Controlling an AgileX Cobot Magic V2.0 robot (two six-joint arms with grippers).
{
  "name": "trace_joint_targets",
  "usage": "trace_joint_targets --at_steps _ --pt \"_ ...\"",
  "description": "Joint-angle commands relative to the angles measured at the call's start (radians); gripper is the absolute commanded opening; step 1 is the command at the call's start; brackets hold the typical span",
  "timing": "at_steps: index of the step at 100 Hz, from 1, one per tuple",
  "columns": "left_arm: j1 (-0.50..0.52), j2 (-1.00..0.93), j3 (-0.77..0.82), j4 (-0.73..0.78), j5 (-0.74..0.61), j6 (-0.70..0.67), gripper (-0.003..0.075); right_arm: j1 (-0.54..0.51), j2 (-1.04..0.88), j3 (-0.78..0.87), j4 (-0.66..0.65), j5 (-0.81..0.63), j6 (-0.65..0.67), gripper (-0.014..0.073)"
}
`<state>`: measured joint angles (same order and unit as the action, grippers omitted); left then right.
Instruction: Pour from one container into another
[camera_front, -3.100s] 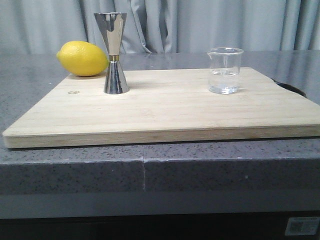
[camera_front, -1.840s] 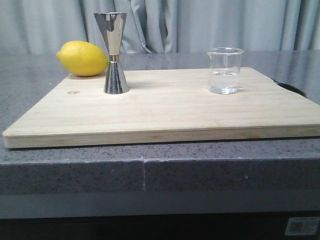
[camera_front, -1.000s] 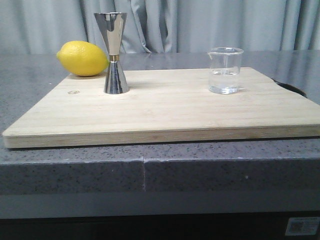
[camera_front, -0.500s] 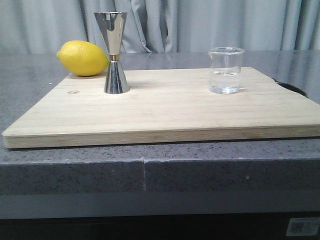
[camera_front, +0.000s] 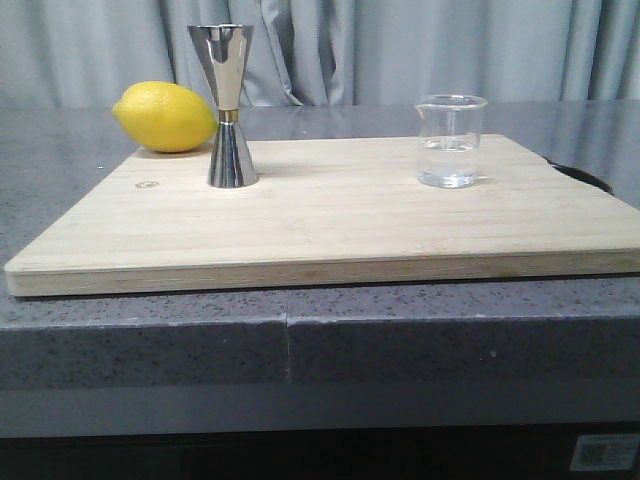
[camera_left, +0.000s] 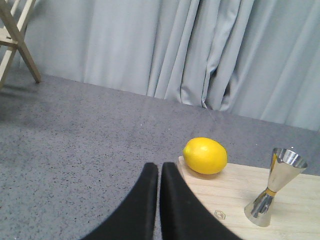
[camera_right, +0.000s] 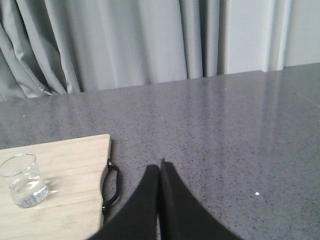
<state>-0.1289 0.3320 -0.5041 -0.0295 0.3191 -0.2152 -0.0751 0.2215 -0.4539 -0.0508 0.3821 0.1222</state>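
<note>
A small clear glass beaker (camera_front: 451, 141) with a little clear liquid stands on the right of the wooden board (camera_front: 330, 215); the right wrist view shows the beaker (camera_right: 22, 180) too. The steel jigger (camera_front: 228, 106) stands upright on the board's left, and the jigger (camera_left: 275, 187) also appears in the left wrist view. My left gripper (camera_left: 159, 167) is shut and empty, off the board's left corner. My right gripper (camera_right: 159, 169) is shut and empty over the counter, to the right of the board. Neither arm shows in the front view.
A yellow lemon (camera_front: 165, 117) lies at the board's back left corner, close behind the jigger. The board has a black handle (camera_right: 111, 187) on its right end. Grey speckled counter (camera_front: 300, 330) surrounds it, with grey curtains behind and a wooden stand (camera_left: 15, 35) far left.
</note>
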Motion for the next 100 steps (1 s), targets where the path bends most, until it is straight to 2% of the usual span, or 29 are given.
trace_joint_targets --at_steps 1,25,39,64,100 --pt "-0.005 0.117 -0.133 -0.009 -0.018 0.061 -0.0019 -0.007 0.099 -0.086 0.0 -0.051 -0.006 -0.0067" --pt "-0.09 0.382 -0.386 -0.049 0.152 0.3 -0.0019 -0.007 0.306 -0.254 -0.01 0.008 -0.01 -0.0067" --pt "-0.136 0.504 -0.459 -0.049 0.179 0.338 -0.0018 -0.007 0.424 -0.345 -0.027 0.106 -0.028 -0.0067" --pt "-0.142 0.64 -0.491 -0.049 0.158 0.371 -0.0018 -0.007 0.633 -0.53 -0.027 0.363 -0.122 -0.0067" --pt "-0.142 0.701 -0.491 -0.049 0.095 0.385 -0.0018 -0.005 0.706 -0.556 -0.02 0.305 -0.122 -0.0067"
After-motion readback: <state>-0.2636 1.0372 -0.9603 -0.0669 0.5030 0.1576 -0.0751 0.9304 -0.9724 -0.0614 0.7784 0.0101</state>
